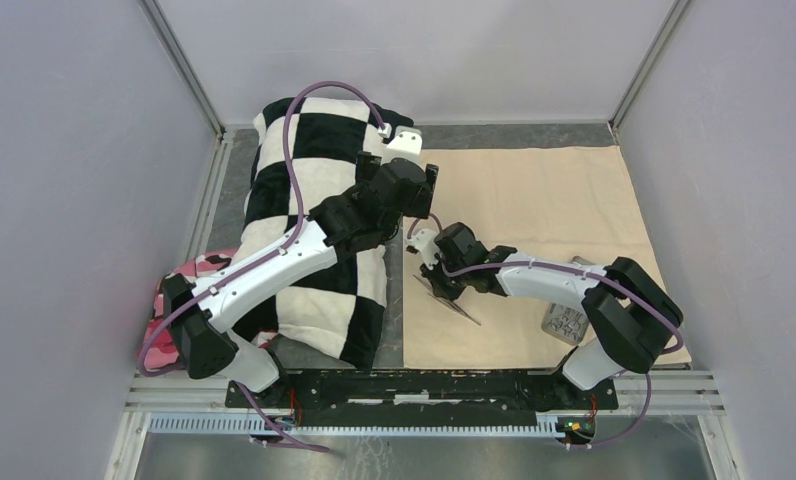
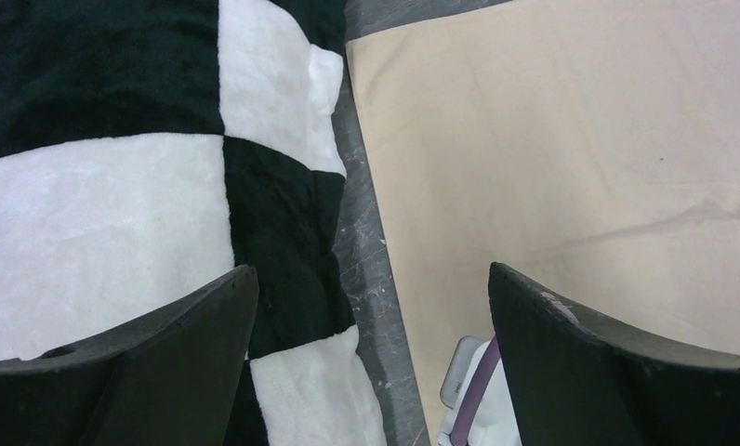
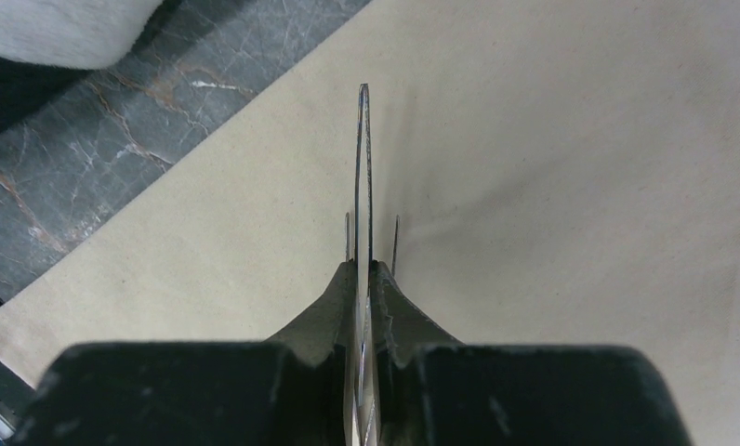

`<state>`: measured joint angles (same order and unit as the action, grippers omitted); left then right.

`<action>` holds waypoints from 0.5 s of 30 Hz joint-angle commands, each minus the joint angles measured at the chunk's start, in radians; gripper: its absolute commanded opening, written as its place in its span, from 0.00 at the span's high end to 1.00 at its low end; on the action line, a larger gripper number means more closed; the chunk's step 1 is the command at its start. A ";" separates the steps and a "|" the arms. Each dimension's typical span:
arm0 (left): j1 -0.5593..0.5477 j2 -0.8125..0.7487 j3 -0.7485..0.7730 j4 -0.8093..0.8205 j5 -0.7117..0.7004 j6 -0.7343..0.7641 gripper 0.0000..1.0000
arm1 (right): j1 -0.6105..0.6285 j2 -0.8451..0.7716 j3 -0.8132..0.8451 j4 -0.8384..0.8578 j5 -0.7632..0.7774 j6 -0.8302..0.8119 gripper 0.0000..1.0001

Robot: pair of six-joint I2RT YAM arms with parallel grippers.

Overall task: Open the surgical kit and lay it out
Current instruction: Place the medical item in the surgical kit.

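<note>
item: surgical kit, part laid out.

1. cloth [image 1: 534, 200]: beige, spread flat over the right half of the table [image 3: 115, 121]; light creases only.
2. tray [image 1: 564, 322]: grey metal, on the cloth's near right part, half hidden under the right arm's elbow.
3. tool [image 3: 363, 167]: thin, steel, seen edge-on, probably the tweezers. it is low over the cloth's near left part, tip pointing toward the cloth edge. 2 finer steel tips show beside it; what they belong to cannot be told.
4. right gripper [image 3: 363, 269]: jaws pressed together on the tool's shank.
5. left gripper [image 2: 371, 274]: jaws spread wide, holding nothing, above the strip of table between pillow [image 1: 304, 150] and cloth, close to the right wrist.
6. pink cloth [image 1: 199, 268]: at the near left, not in use.

risks, as judged:
- the grip is narrow and on smooth steel, so the tool may twist or slide out.
- a low tip could snag the cloth and ruck it.
- set down this near the edge, the tool could end up on bare table.
- the 2 wrists are close, so a sideways move may make them touch.
- the elbow could nudge the tray.
</note>
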<state>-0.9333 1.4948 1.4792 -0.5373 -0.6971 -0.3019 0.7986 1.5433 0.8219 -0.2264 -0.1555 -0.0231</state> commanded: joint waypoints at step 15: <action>-0.002 -0.022 0.035 0.029 0.017 -0.036 0.01 | 0.025 -0.061 -0.038 0.006 0.039 0.022 0.87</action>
<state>-0.9333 1.4948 1.4792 -0.5369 -0.6796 -0.3019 0.8165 1.5234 0.7898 -0.2272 -0.1379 -0.0128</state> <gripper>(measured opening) 0.989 0.125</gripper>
